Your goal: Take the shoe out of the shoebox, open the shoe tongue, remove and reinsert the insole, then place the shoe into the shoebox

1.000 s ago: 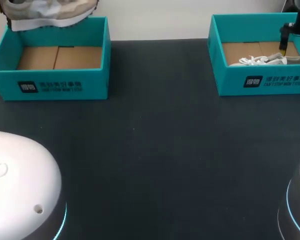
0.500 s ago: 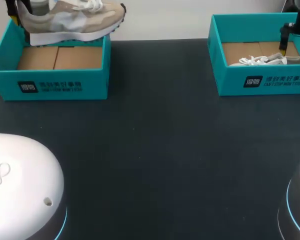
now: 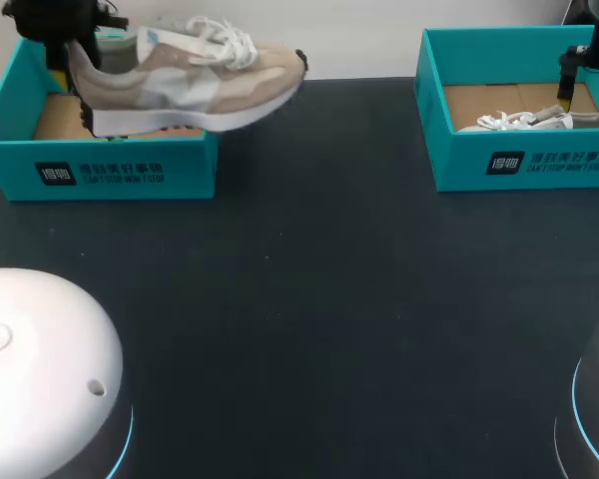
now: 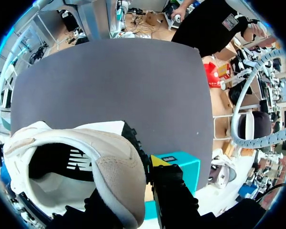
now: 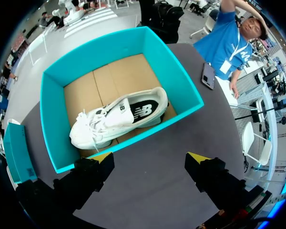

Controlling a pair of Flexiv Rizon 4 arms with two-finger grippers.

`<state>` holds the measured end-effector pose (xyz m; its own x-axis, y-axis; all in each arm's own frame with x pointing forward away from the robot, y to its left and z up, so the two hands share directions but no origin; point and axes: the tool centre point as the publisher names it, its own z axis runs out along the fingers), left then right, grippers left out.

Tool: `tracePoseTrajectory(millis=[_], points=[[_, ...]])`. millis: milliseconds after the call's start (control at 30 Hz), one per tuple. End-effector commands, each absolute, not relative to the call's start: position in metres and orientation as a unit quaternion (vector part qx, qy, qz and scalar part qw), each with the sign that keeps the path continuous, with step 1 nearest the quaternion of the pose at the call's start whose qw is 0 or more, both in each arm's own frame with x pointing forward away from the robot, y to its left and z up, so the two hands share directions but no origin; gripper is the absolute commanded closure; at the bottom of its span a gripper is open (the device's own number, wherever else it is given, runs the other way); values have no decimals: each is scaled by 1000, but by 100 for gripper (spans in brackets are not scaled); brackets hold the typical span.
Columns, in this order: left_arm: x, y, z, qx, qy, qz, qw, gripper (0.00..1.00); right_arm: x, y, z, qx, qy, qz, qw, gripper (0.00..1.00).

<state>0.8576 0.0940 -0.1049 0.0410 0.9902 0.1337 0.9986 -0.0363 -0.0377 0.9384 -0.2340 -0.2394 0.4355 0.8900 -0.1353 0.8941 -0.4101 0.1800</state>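
Table: one dark charcoal table (image 3: 319, 299) fills the head view from the near edge to the far edge.
Surface: matte and flat, with a few tiny pale specks scattered over the middle.
Far edge: a straight line running from left to right.
Left wrist view: the same top (image 4: 109, 81) looks mid grey and plain, with its far and right edges both in sight.
Right wrist view: the top (image 5: 152, 191) looks dark grey and smooth.
Light: even and soft, with no hard glare; a faint, blurred shadow lies on the far left part of the top.
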Motion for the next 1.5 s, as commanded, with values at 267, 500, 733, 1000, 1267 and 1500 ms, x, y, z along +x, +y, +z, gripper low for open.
tracePoseTrajectory(millis=[267,500,733,1000,1267,1500], points=[[803,44,-105,-742,-660,-117,-28,100,937,-234,-240,840,531,-8,114,0],[776,10,-104,-755,-647,-103,-37,100,937,-234,-240,840,531,-8,114,0],[747,-28,-114,-762,-640,-98,-36,100,937,-234,-240,840,531,-8,114,0],[729,-56,-127,-755,-648,-99,-30,100,937,-234,-240,840,531,-8,114,0],[731,-64,-154,-759,-644,-98,-13,100,937,-234,-240,840,531,-8,114,0],[736,-68,-195,-748,-655,-106,-1,100,937,-234,-240,840,531,-8,114,0]])
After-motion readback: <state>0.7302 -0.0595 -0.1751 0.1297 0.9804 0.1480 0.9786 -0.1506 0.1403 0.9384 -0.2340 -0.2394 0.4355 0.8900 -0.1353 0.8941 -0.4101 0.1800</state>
